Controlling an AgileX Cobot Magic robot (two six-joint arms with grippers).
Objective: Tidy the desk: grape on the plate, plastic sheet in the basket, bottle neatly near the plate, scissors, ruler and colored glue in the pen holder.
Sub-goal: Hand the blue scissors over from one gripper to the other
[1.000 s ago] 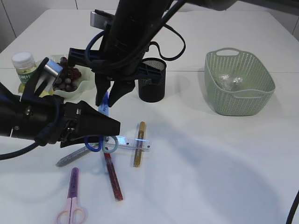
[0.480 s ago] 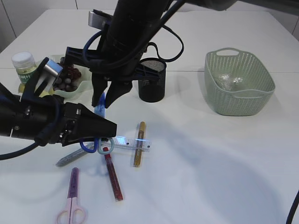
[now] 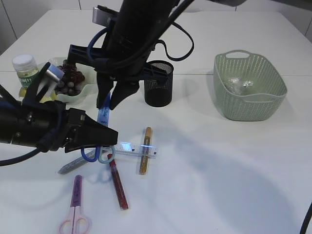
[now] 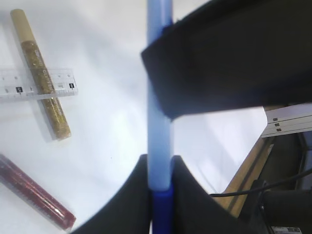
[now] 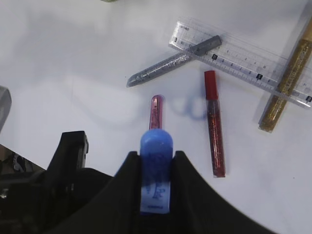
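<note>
Big white table (image 3: 234, 170), stuff all over the left half of the frame.

The right gripper (image 3: 109, 100) hangs down from the top centre on its bulky black arm. Its fingers are pinched on the upper end of the blue scissors (image 3: 102, 114), and its wrist cam shows the rounded blue tip squeezed between the two black fingers. The left gripper (image 3: 108, 136) comes in from the left edge and is clamped on the same blue scissors lower down, with both fingers pressed against the blue shaft in its own wrist cam. So the scissors run tilted between the two, and the blue handle loops hang in the air just under the left gripper.

The green basket (image 3: 222, 97) is at the right, with the crumpled plastic sheet (image 3: 241, 85) inside it. The black mesh pen holder (image 3: 158, 92) is upright at centre, just right of the right gripper. The plate (image 3: 85, 90) is at upper left with the grape (image 3: 68, 85) bunch on it. The bottle (image 3: 24, 68) stands just left of it, partly behind the left arm.

On the table at lower left:
- The clear ruler (image 3: 129, 147) lies flat.
- The gold glue (image 3: 145, 151) lies crossed under the ruler.
- The red glue (image 3: 118, 185) is below the ruler.
- The silver glue (image 3: 73, 165) is off to the left.
- The pink scissors (image 3: 75, 204) are near the bottom edge.
</note>
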